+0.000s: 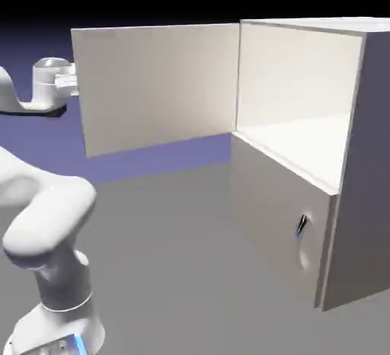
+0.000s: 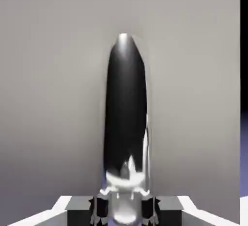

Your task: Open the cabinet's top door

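My gripper (image 2: pixel 125 209) is clamped nearly shut on the handle (image 2: pixel 126 118), the dark polished bar that fills the middle of the hand view and runs up away from me between the two grey fingertips (image 2: pixel 99 206). Behind the bar is nothing but flat grey panel, so I am square on to the top door's (image 1: pixel 156 87) outer face.

In the exterior view the hand (image 1: pixel 55 79) sits at the far left, tucked just behind the door's free edge, and the handle itself is hidden from that side. The door stands swung wide, roughly square to the cabinet (image 1: pixel 358 155), hinged along the upright edge where panel meets carcass. The pale upper compartment is fully exposed; below it the lower door (image 1: pixel 278 209) with its small handle (image 1: pixel 302 225) remains closed.

As for handling, I judge the panel to be rigid and fairly light, turning freely on its hinge, with no flex to worry about. The bar looks smooth, glossy metal, so it could slip lengthwise through the pads if I pull at an angle. The best hold is where I have it, on the bar near the free edge, far from the hinge, where leverage is greatest. The opening looks essentially done to me.
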